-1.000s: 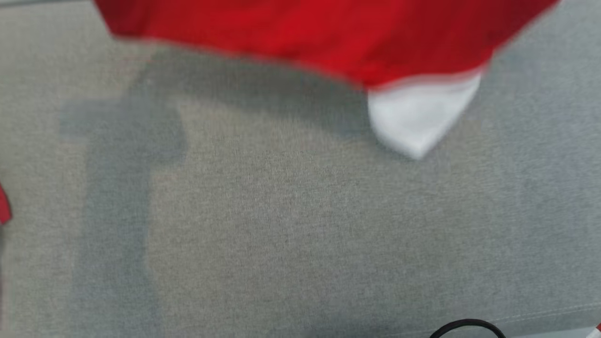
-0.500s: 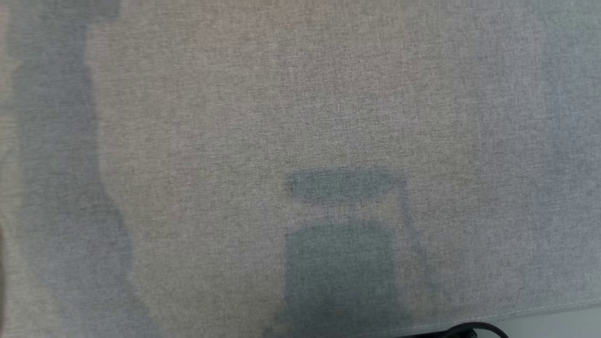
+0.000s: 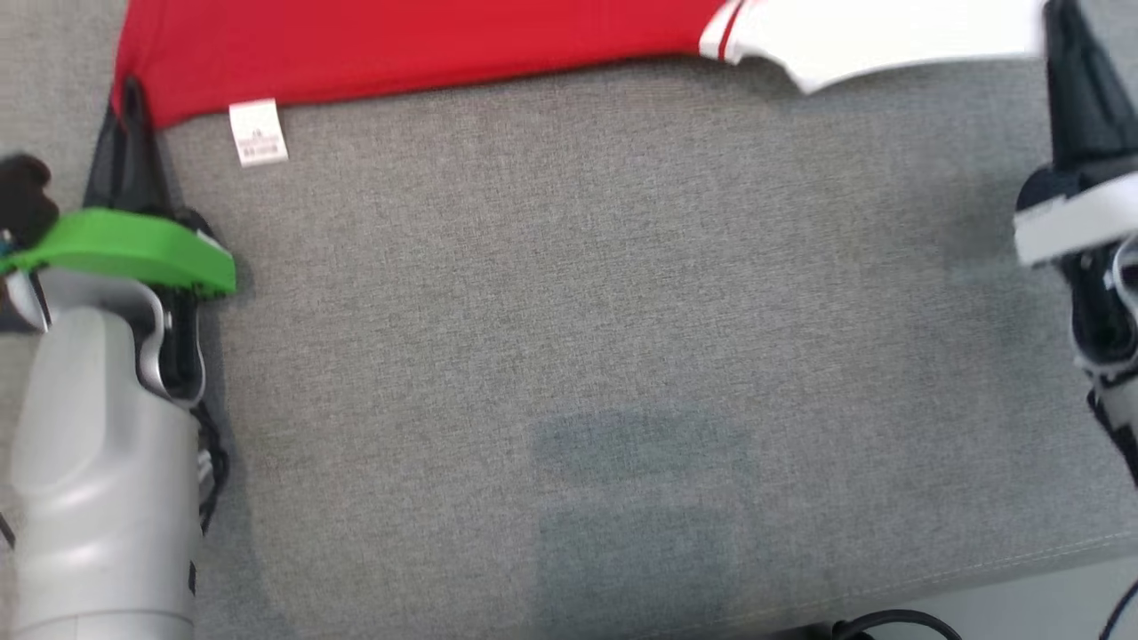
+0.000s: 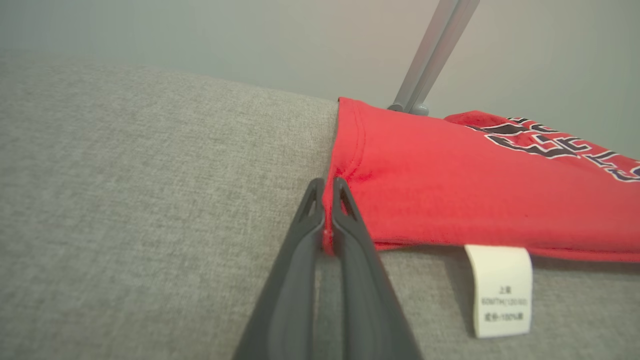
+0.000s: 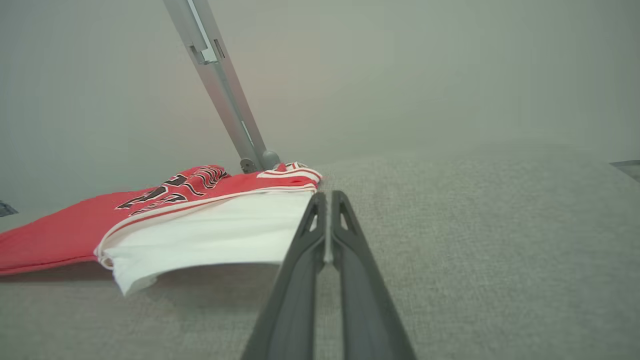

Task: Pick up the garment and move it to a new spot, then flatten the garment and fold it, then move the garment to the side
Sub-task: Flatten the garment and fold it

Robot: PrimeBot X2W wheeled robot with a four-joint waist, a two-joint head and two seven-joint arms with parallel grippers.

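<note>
Well short of the garment (image 3: 400, 44), at the near edge of the grey cloth-covered counter (image 3: 569, 311), a black cable (image 3: 889, 620) loops. Between cable and garment: bare cloth, faint shadows. At the garment's left end, the pale left forearm (image 3: 98, 462) with a green collar (image 3: 124, 249). Left jaws closed tight on the garment's red hem corner, a fold of red pinched between the two dark fingers (image 4: 300, 260). White care label (image 3: 258, 132) sticks out from the near hem just right of that grip, flat on the counter. At the garment's right end, right jaws likewise closed, a sliver of the white panel (image 3: 871, 40) caught between the fingers (image 5: 295, 280). Panel edge is lifted off the counter there, shadow under it. Garment stretched between the two grips, red body to the left, white panel to the right, striped trim where they meet. Black-and-white lettering (image 4: 550, 145) on its upper face, too skewed to read. Just beyond the garment's far edge, a slanted grey metal pole (image 5: 220, 85) rises; past that, a plain pale wall (image 5: 450, 75).
</note>
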